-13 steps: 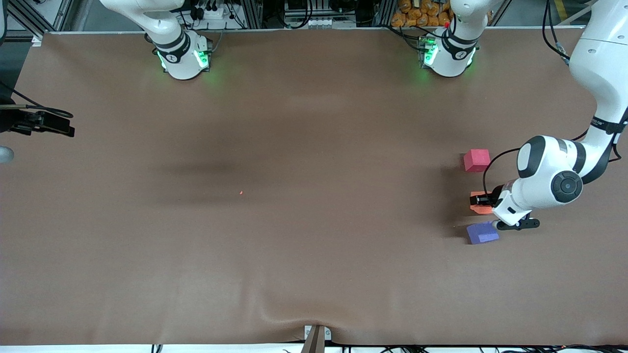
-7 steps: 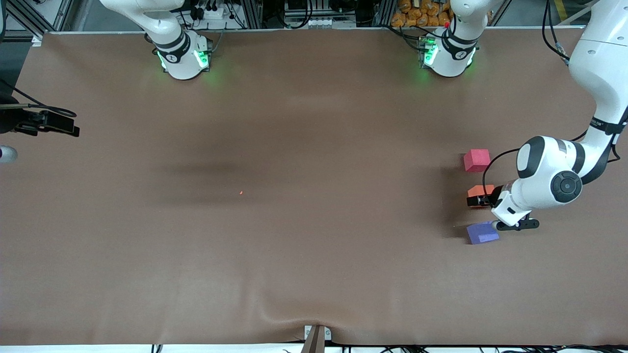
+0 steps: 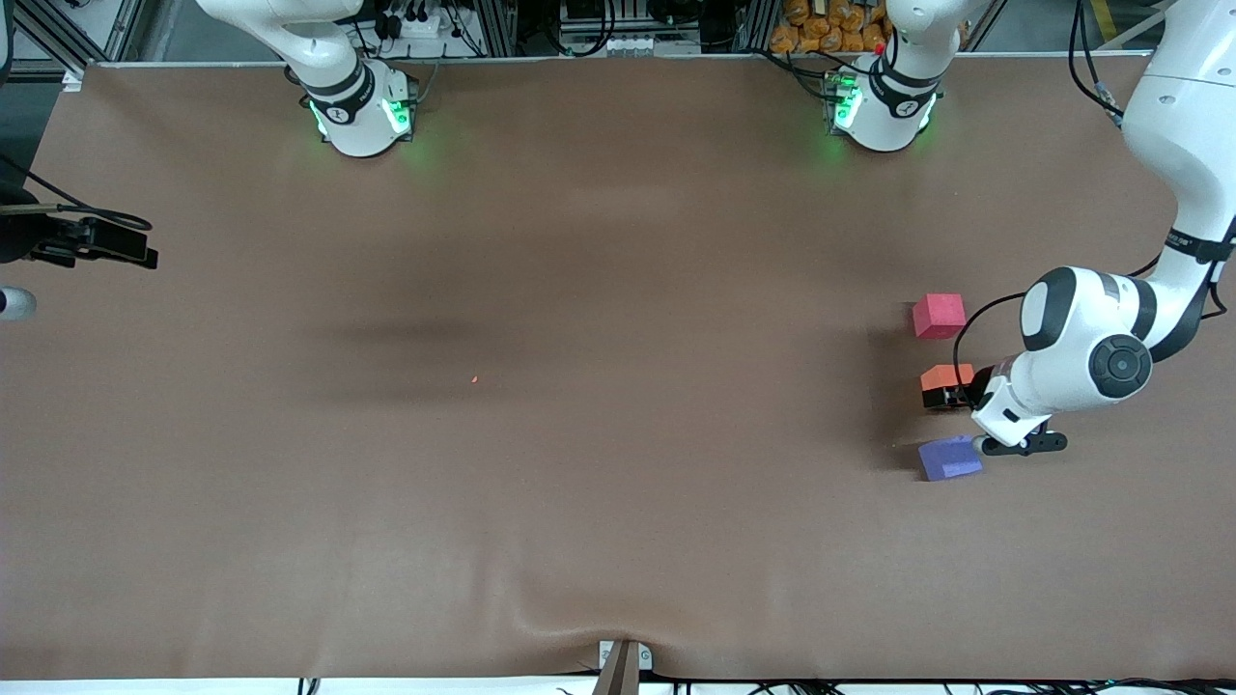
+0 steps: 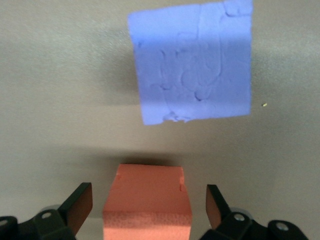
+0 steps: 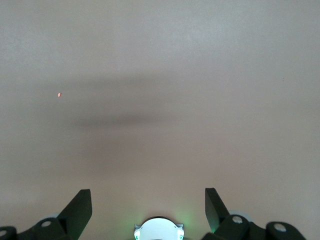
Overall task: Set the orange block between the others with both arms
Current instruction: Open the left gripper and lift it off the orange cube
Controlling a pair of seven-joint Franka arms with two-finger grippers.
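The orange block (image 4: 148, 200) sits untouched between the wide-open left gripper's (image 4: 148, 207) fingers.

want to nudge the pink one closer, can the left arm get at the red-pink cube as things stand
Probably yes. The left gripper stands open around the orange block, not gripping it, and the red-pink cube sits close by on bare table with nothing between.

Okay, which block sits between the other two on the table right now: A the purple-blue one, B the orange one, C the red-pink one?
B: the orange block lies between the red-pink block and the purple-blue block, with the open left tool around it.
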